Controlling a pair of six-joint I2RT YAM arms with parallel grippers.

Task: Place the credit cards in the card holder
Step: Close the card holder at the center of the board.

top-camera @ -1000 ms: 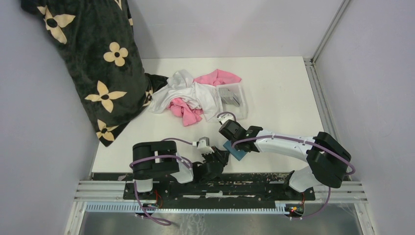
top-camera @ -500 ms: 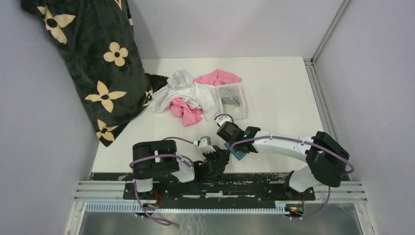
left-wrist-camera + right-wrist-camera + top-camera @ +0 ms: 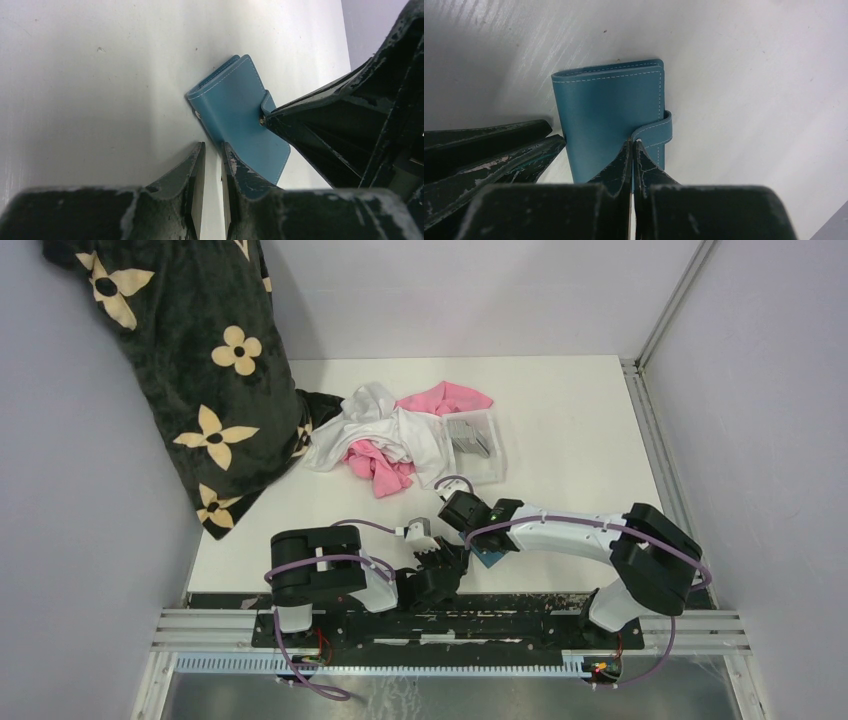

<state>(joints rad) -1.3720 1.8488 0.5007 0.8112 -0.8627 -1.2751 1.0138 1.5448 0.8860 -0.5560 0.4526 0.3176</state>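
The card holder (image 3: 609,115) lies closed at 6 o'clock on the desk (image 3: 560,440), apparently braced by the narrowly parted left tool (image 3: 212,190) so the right tool (image 3: 633,150), tips together, can pry its strap (image 3: 656,131).

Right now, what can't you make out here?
- Wallet slots: wallet shut, both wrist views.
- Wallet, top view: partly under the right claw.
- Cards in the tray, top view: too small to count.
- Wallet's near corner, left wrist: behind the left claw.
- Strap pinched or only touched: right wrist, claw tips cover it.
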